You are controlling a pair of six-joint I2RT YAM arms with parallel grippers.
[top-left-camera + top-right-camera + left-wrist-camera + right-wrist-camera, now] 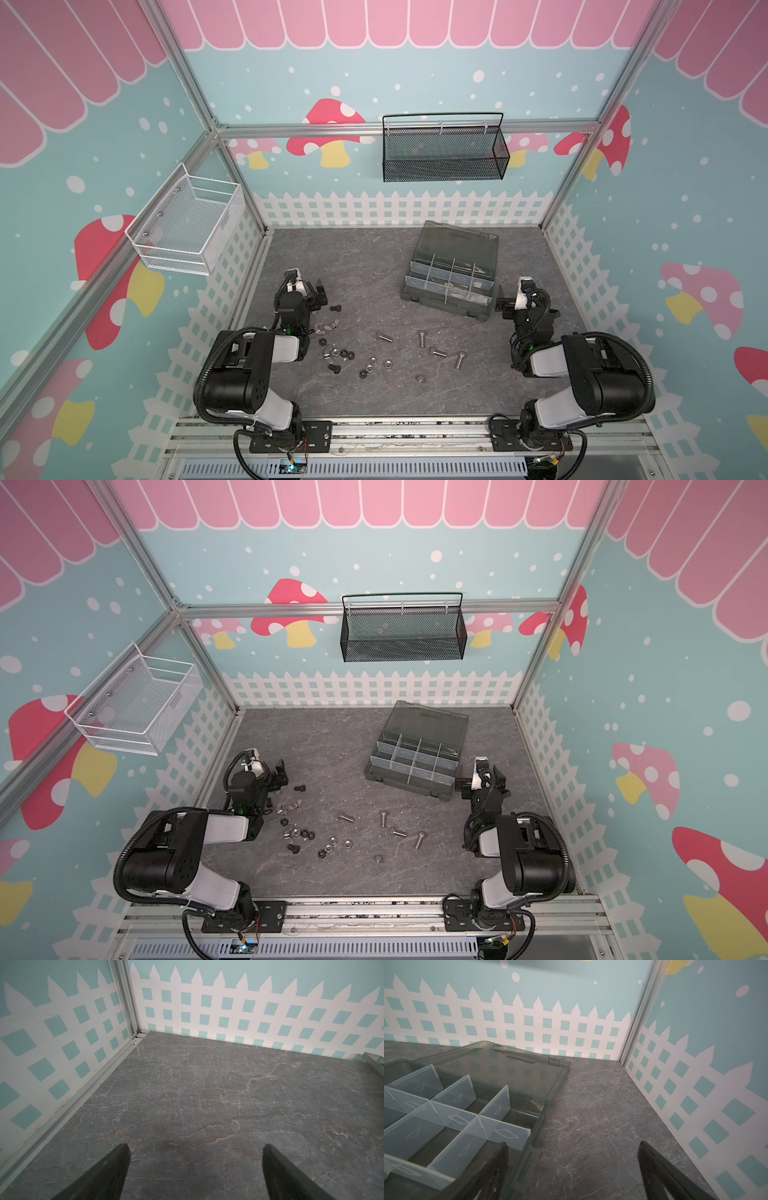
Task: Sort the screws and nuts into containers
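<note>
Black tapered fingers of the left gripper are shown spread wide, with only bare tabletop between them. The surface is dark grey and stone-patterned with pale veins. This gripper is placed near the left wall rail, and in both top views a short black screw is seen just beside it.

The right gripper is likewise held wide apart, with nothing gripped. One of its fingers is seen over the near corner of the organizer box; the other is over open table beside the box.

The box is dark grey plastic and is set askew on the right half of the table. Its smoky see-through lid is folded back toward the rear wall. The containers are formed in three rows by translucent dividers.

The screws and nuts are scattered on the table in front of the box, between the two arms and apart from the box. Four silver screws with hex heads are grouped toward the right. Silver and black nuts, with another short black screw, are clustered toward the left arm.

A broad stretch of open table is left between the left gripper and the box, and a narrower strip between the box and the right wall.
</note>
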